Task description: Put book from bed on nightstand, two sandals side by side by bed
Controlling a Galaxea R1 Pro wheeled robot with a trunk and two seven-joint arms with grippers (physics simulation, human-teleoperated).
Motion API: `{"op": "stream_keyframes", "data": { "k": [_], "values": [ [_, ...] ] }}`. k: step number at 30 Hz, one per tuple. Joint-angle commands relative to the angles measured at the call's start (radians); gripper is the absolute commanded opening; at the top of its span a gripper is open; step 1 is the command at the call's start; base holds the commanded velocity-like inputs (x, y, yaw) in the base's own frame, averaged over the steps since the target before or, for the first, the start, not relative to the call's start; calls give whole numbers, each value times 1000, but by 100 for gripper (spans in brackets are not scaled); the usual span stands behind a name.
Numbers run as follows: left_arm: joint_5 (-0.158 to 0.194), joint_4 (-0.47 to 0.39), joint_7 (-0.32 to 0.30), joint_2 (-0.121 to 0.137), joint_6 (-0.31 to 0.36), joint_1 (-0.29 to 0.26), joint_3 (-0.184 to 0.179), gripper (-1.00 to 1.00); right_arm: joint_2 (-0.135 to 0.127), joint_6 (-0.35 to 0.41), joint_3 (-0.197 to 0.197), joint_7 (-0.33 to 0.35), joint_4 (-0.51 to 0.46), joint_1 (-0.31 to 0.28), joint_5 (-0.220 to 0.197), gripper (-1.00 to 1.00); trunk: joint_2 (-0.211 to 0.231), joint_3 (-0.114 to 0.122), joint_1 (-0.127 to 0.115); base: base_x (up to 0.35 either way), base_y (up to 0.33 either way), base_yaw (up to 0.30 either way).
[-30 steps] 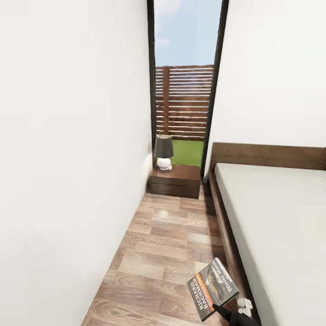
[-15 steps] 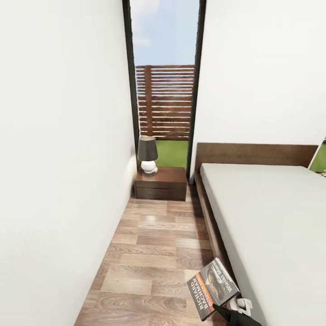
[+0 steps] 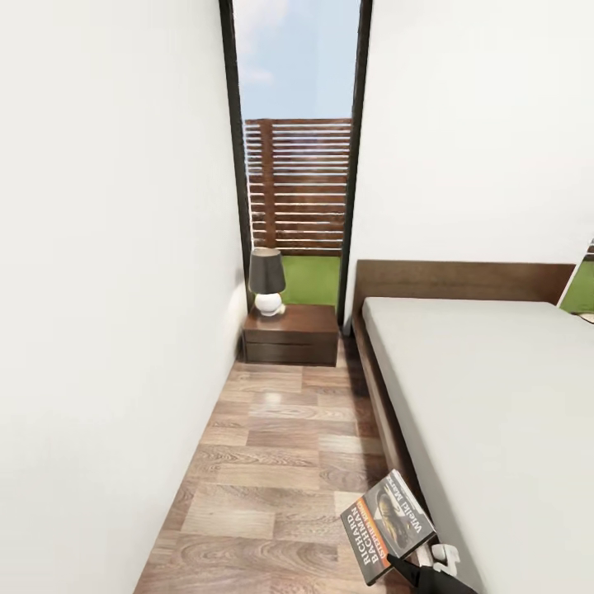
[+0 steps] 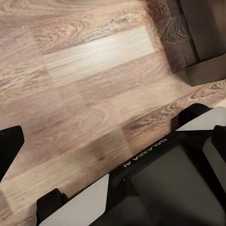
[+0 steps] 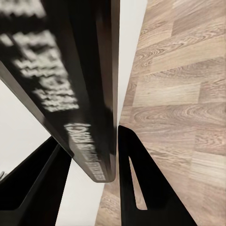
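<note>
Since half a second ago the head camera has swung only a touch, so the nightstand, window and bed sit a shade further toward 9 o'clock in the picture, while the thin dark paperback book (image 3: pixel 388 526) with white "RICHARD BACHMAN" lettering and an orange band keeps the same spot at about 5 o'clock. It is held tilted in the air above the brown wood-plank floor (image 3: pixel 272 462), just beside the dark wooden base of the wide off-white bed (image 3: pixel 487 412), by the right tool (image 3: pixel 417 569), whose black fingers pinch its lower corner; the right wrist view shows those fingers (image 5: pixel 136 183) pressed against both faces of the book (image 5: pixel 70 84). At 12 o'clock, well apart from the book, the small reddish-brown wooden nightstand (image 3: pixel 290 334) stands under the tall dark-framed window (image 3: pixel 297 148) and carries a white-bodied lamp with a dark shade (image 3: pixel 267 281). For the left tool (image 4: pixel 12 141), two black fingertips show wide apart, one over the floor and one over the robot's grey base (image 4: pixel 160 183); it is spread.
</note>
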Motion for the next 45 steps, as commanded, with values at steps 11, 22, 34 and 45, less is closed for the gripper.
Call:
{"op": "stream_keyframes", "data": {
  "k": [11, 22, 34, 45],
  "values": [
    [-5, 0, 1, 0, -9, -1, -8, 100, 1, -8, -10, 2, 1, -1, 9, -100, -1, -1, 0, 299, 0, 0],
    [-5, 0, 1, 0, -9, -1, -8, 100, 0, -8, -12, 3, 1, -1, 9, -100, -1, -1, 0, 270, 0, 0],
    [-5, 0, 1, 0, -9, -1, -7, 100, 1, -8, -11, 3, 1, -1, 9, -100, -1, -1, 0, 98, 0, 0],
    [-5, 0, 1, 0, -9, -1, -7, 100, 1, -8, -10, 3, 1, -1, 9, -100, -1, -1, 0, 327, 0, 0]
  ]
}}
